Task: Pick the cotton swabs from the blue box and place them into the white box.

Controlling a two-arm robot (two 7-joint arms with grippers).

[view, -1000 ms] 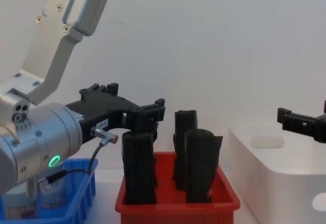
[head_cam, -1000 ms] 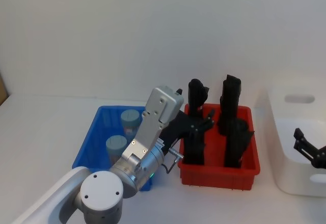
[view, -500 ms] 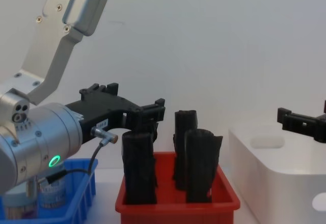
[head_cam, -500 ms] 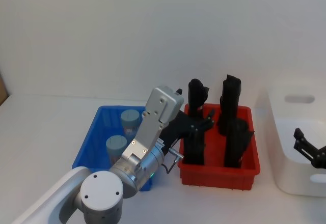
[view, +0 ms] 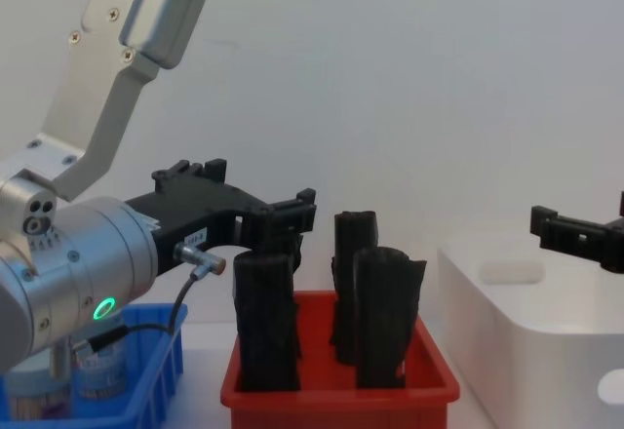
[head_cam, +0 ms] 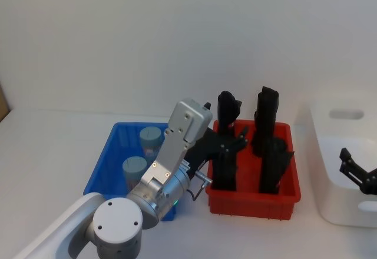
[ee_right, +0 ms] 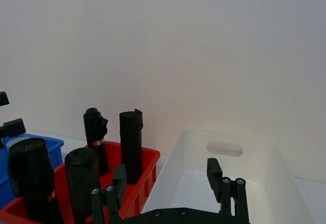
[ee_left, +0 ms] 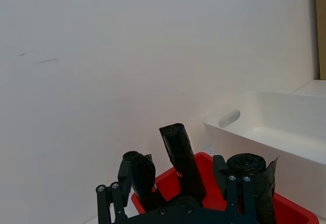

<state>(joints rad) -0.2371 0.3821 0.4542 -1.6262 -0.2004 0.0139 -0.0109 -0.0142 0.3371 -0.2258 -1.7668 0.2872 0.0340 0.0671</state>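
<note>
Two cotton swabs jars, one farther [head_cam: 151,137] and one nearer [head_cam: 134,167], stand in the blue box [head_cam: 100,173] on the left. From the chest they show low behind the blue wall [view: 96,369]. My left gripper [head_cam: 232,141] is open and holds nothing. It hovers past the blue box's right side, over the near-left part of the red bin, and shows from the left wrist camera [ee_left: 173,203]. My right gripper [head_cam: 354,169] is open and holds nothing, above the white box [head_cam: 330,203] at the far right.
A red bin [head_cam: 253,203] with several upright black rolls [head_cam: 268,123] stands between the blue box and the white box. My bulky left arm [head_cam: 168,170] covers the blue box's near right corner. A white wall rises close behind the table.
</note>
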